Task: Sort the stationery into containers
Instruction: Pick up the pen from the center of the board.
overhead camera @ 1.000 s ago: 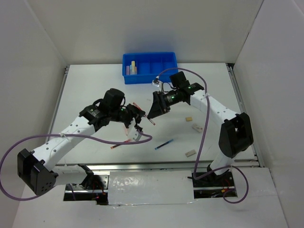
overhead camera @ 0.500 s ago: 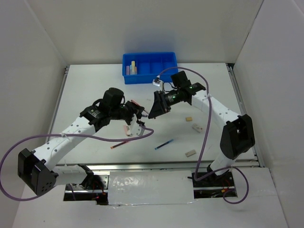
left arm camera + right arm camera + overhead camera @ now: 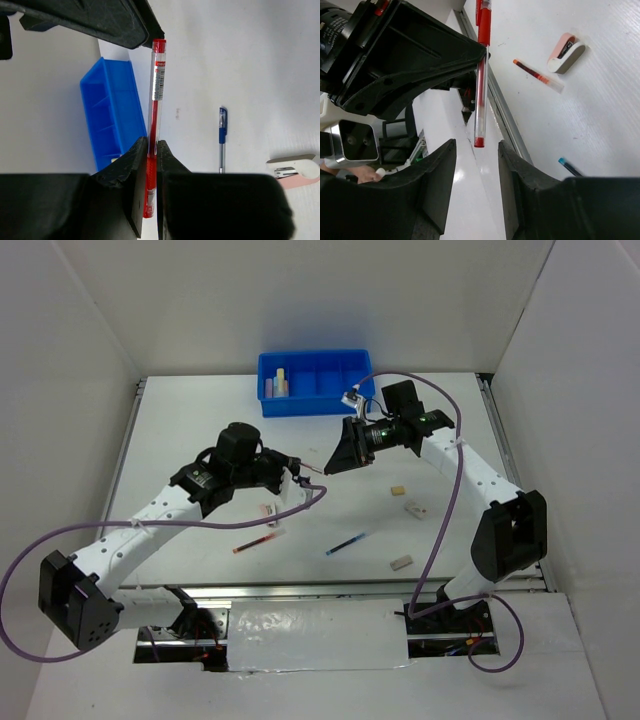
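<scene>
White flat surface (image 3: 180, 420), boxed in by plain white wall panels (image 3: 300, 300) on the left, far and right sides. Metal rails (image 3: 497, 430) along the left and right edges; metal track (image 3: 330, 590) and white plate (image 3: 320, 635) at the near edge. Purple cables (image 3: 200, 524) looped off both arms.

Blue plastic four-compartment tray (image 3: 315, 408) on the surface at the far edge, about centred, close to the back panel. Pale yellow and white pieces (image 3: 280, 383) standing in its leftmost compartment.

Left gripper (image 3: 151, 145): clenched on the red grip end of a thin red pen with a clear barrel (image 3: 156, 90), carried in the air over the middle of the surface, in front of the tray. Right gripper (image 3: 477, 146): released, jaws apart on either side of the pen's free end, no contact visible.

Loose on the near half of the surface:
- orange-tipped red marker (image 3: 258, 541), left of centre;
- pink-and-white oblong piece (image 3: 268, 510), just beyond the marker;
- thin blue pen (image 3: 345, 543), to the marker's right.

Loose on the right half:
- small beige eraser (image 3: 398, 490);
- white eraser (image 3: 415, 508), near it;
- beige bar (image 3: 401, 562), nearer the front track.

All loose items well apart from the tray.
</scene>
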`<state>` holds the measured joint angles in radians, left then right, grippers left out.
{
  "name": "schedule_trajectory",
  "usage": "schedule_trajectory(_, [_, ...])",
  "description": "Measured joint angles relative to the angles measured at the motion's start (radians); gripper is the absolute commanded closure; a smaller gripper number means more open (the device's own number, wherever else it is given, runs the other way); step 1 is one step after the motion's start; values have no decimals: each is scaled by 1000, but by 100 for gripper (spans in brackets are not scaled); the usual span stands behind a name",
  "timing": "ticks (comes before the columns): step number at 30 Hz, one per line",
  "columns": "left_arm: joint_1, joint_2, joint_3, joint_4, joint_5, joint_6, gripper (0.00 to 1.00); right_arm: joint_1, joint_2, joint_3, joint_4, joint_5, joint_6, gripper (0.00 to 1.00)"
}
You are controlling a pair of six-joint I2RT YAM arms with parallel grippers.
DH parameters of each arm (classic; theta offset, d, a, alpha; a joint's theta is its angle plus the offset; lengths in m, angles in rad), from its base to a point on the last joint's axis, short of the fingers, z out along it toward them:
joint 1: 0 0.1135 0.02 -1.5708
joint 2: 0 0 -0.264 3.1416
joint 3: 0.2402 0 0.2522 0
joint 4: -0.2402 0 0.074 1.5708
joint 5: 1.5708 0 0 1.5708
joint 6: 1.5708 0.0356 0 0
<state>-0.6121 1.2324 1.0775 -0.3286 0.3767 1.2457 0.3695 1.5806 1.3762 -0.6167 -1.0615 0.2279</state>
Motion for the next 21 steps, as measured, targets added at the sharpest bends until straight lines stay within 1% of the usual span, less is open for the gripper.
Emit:
schedule_trajectory(8, [0,25,0,19,-25,-71,100,1,0,0,3,0,14,54])
schedule_trajectory(17, [-1,27,0,47,-25,-96,100,14,12,0,2,0,11,54])
schedule_trajectory(21, [-2,27,0,47,-25,-100,100,14,30,0,2,2,10,57])
